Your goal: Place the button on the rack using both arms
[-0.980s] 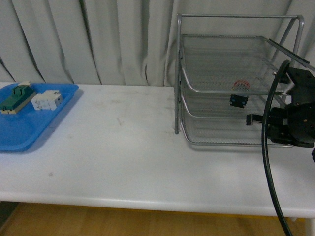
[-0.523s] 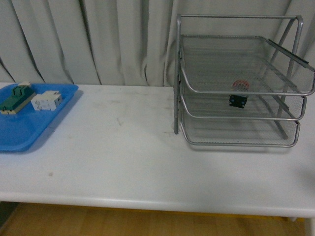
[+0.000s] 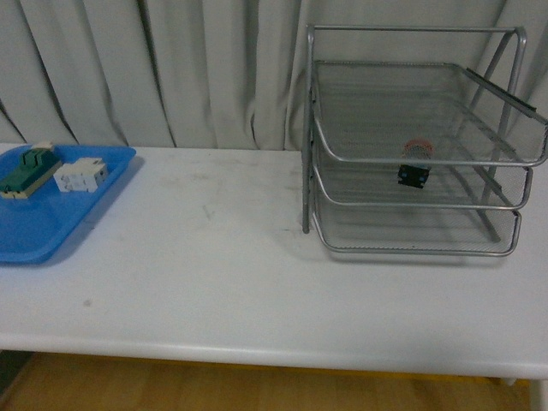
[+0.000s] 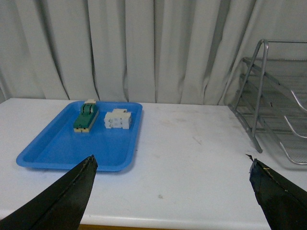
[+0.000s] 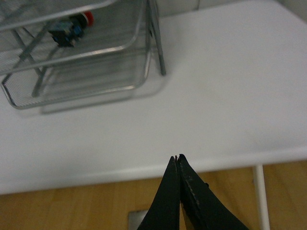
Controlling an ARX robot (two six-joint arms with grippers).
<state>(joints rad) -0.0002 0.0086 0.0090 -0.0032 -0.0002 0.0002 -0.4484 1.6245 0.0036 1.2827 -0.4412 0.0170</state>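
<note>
A: Where is the button?

B: In the rack, on the middle tier, near the middle of its width. Its red cap sits behind and above the black body with the bluish face. Nothing touches it.

A: And the rack itself?

B: It stands on the right part of the table, three mesh tiers in a tubular frame, curtain behind it.

A: Do the arms show from the front?

B: No, neither one. Only the wrist views catch the claws.

A: The left claw, then?

B: Its two dark fingers stand far apart at the edges of the picture, so it is spread wide and holds nothing. It hangs above the table, with the tray ahead of it on one side and the rack's frame on the other.

A: The right claw?

B: Its fingertips meet in a single point, pressed together on nothing. It hangs near the table's edge, wooden floor below, well apart from the rack; the button shows there through the mesh.

A: What lies in the tray?

B: A green switch and a white block, just beside each other near its far end.
</note>
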